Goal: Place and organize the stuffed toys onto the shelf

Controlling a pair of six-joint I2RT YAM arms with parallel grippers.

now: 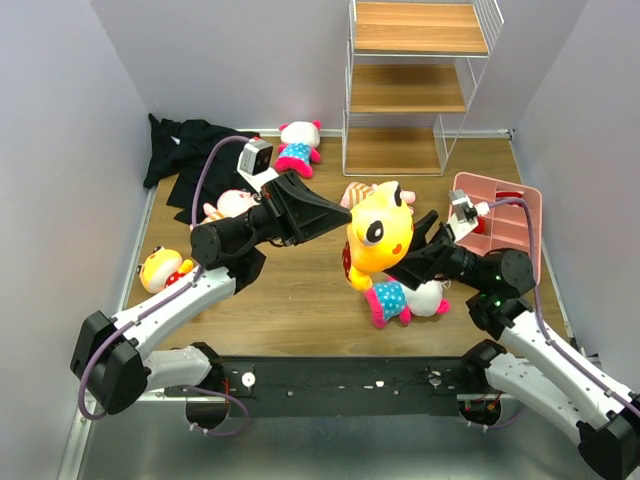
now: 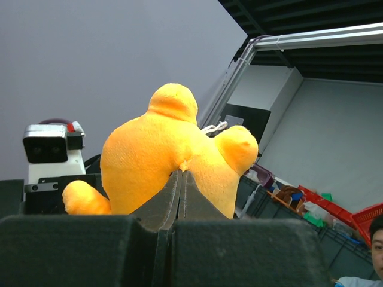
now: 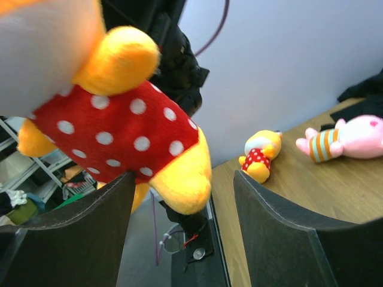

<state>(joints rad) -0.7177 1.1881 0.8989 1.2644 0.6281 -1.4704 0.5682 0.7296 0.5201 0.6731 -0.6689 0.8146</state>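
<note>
My left gripper [image 1: 335, 215] is shut on the back of a yellow toy in a red dotted outfit [image 1: 380, 235] and holds it in the air; in the left wrist view the jaws [image 2: 181, 173] pinch its orange plush [image 2: 161, 149]. My right gripper [image 1: 425, 235] is open beside it, and the toy's foot [image 3: 179, 179] hangs between the fingers [image 3: 281, 221]. A white-and-magenta toy [image 1: 405, 298] lies below. The other toys lie on the table: yellow [image 1: 163, 268], pink [image 1: 230, 205], white-and-magenta [image 1: 298, 145]. Another pink one [image 1: 355, 192] is partly hidden. The shelf [image 1: 410, 85] stands at the back.
A pink compartment tray [image 1: 505, 215] lies at the right, behind my right arm. A black cloth [image 1: 185, 150] lies at the back left. Grey walls close in on both sides. The right wrist view shows the second yellow toy [image 3: 258, 155] and a pink toy [image 3: 347, 140].
</note>
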